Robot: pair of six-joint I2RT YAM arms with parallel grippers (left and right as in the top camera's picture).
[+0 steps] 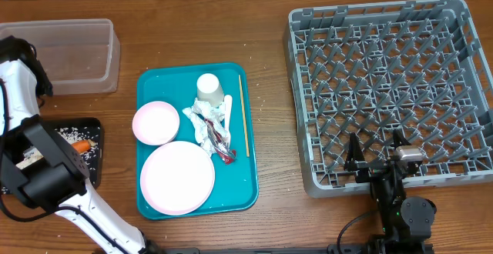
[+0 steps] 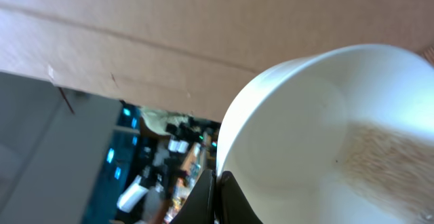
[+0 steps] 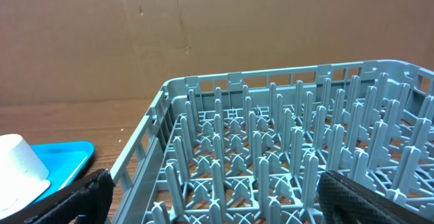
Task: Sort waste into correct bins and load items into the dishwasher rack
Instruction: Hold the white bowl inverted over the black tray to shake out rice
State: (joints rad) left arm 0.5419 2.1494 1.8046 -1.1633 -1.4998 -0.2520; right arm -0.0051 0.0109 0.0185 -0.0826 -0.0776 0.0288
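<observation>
the dishwasher rack point(image 1: 389, 92) occupies the right side of the table. the right gripper point(image 1: 377, 158) sits at the rack's near edge with its jaws spread fully wide; nothing is between them and they touch nothing. in the right wrist view the rack's pegs fill the space ahead of the two dark fingertips point(image 3: 88, 197). the teal serving tray point(image 1: 154, 85) lies at table centre, well apart from the right gripper. the clear plastic tub point(image 1: 65, 54) stands at the far left corner. the pale pink plate point(image 1: 177, 177) rests on the near part of the teal tray. the black tray point(image 1: 92, 127) lies at the left edge, partly covered by the left arm, with white rice grains scattered in it. the left gripper point(image 2: 218, 183) is clamped narrow on the rim of a white bowl point(image 2: 298, 136), which is tilted with its inside toward the wrist camera; a beige grainy patch inside is too blurred to identify. the pink bowl point(image 1: 155, 122) sits just beyond the plate. the white cup point(image 1: 209, 88) stands upside down at the tray's far end. a crumpled napkin point(image 1: 208, 125) lies between cup and plate. the wooden stick point(image 1: 243, 115) lies along the tray's right side. the carrot point(image 1: 81, 144) lies in the black tray.
</observation>
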